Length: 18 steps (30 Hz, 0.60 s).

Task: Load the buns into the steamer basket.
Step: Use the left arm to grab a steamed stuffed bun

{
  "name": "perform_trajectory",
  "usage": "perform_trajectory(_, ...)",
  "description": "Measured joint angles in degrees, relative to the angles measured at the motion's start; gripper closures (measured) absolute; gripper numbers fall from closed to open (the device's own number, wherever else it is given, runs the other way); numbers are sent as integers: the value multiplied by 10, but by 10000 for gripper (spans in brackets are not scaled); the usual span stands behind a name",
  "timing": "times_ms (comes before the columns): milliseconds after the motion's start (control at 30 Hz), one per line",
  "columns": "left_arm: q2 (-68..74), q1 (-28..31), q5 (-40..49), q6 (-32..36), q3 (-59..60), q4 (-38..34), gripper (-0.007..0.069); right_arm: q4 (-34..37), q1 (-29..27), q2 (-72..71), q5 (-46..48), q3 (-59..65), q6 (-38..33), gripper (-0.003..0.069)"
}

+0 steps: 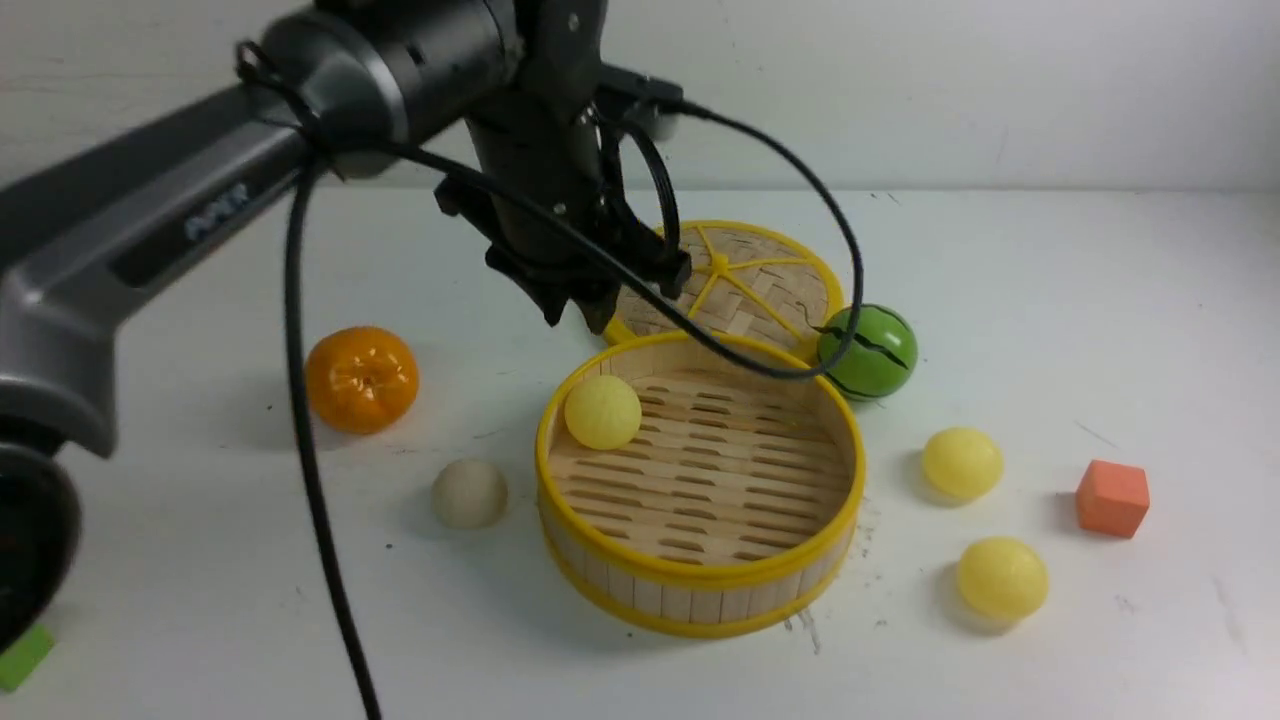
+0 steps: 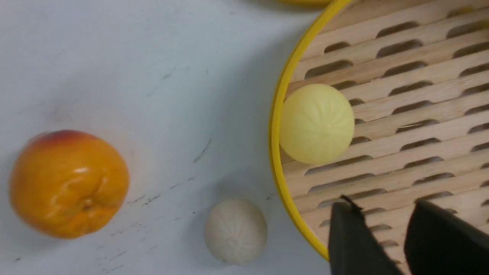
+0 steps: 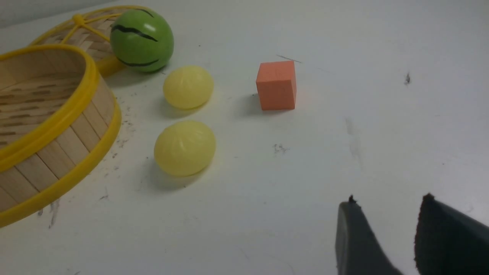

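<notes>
One of four done: pale bun [image 1: 602,411] in steamer basket [image 1: 700,590], centre frame. Left on tabletop [image 1: 1100,300]: off-white bun [image 1: 469,492] at basket's left, upper yellow bun [image 1: 961,462] and lower yellow bun [image 1: 1001,577] at right. Left claw [image 2: 382,214] released, empty; right claw [image 3: 382,229] parted, empty.

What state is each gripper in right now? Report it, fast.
Left gripper: open, empty, over the steamer basket.
Right gripper: open, empty, over the bare table.
</notes>
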Motion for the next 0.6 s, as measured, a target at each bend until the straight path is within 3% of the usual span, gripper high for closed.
perform_trajectory(33,-26,3,0,0,16,-4,539,0,0,0,0,0,0,420)
perform_trajectory(67,-34,5,1,0,23,-7,552,0,0,0,0,0,0,420)
perform_trajectory(100,-59,12,1,1,54,-16,628,0,0,0,0,0,0,420)
perform_trajectory(133,-75,25,2,2,88,-26,638,0,0,0,0,0,0,420)
perform_trajectory(267,-88,61,2,28,187,-69,638,0,0,0,0,0,0,420)
perform_trajectory(333,-76,97,-39,54,262,-111,638,0,0,0,0,0,0,420)
perform_trajectory(533,-51,118,-131,76,288,-128,634,0,0,0,0,0,0,420)
perform_trajectory(600,-37,118,-159,84,288,-128,601,0,0,0,0,0,0,420)
